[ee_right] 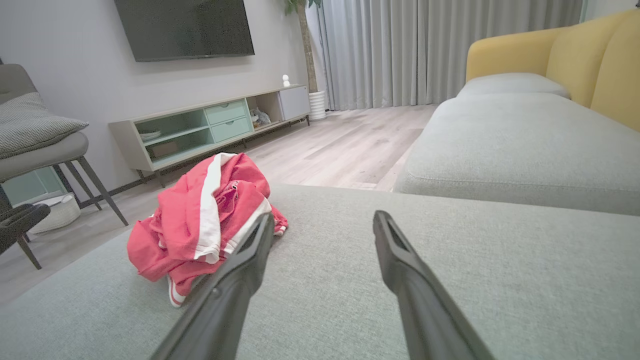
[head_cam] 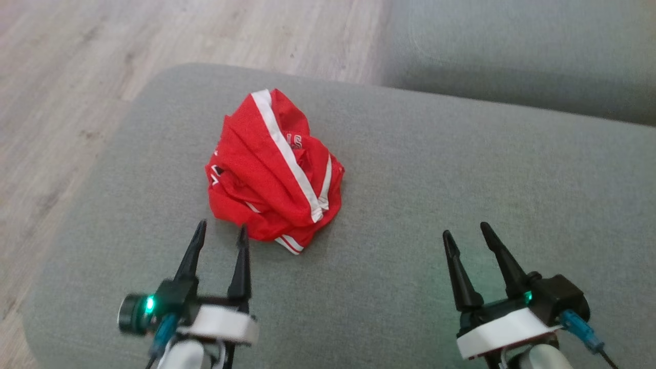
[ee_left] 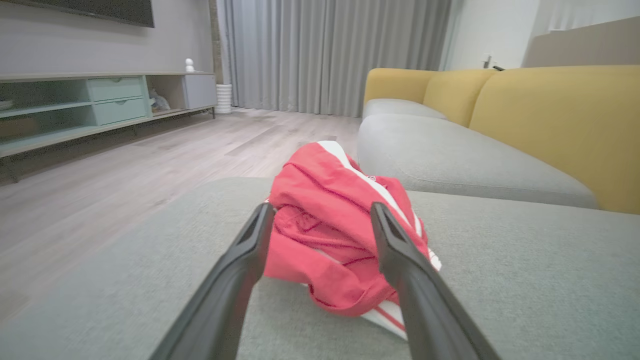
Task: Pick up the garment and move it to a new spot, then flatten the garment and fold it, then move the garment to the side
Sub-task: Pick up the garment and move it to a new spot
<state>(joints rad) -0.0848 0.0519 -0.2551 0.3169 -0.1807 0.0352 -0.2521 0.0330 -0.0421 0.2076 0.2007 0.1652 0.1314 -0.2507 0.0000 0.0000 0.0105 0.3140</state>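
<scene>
A red garment (head_cam: 274,171) with white stripes lies crumpled in a heap on the grey sofa cushion (head_cam: 410,169). My left gripper (head_cam: 221,230) is open just short of the heap's near edge, its fingers apart and empty. The left wrist view has the garment (ee_left: 330,225) right ahead between those fingers. My right gripper (head_cam: 465,230) stands open over bare cushion well to the right of the heap. From the right wrist, the garment (ee_right: 200,220) lies off to the left, partly behind one finger (ee_right: 245,265).
The cushion's left and far edges drop to a wooden floor (head_cam: 61,77). Another grey seat (head_cam: 523,51) lies beyond, with yellow backrests (ee_left: 550,115) at the right. A low TV cabinet (ee_right: 210,125) and a chair (ee_right: 40,145) stand across the room.
</scene>
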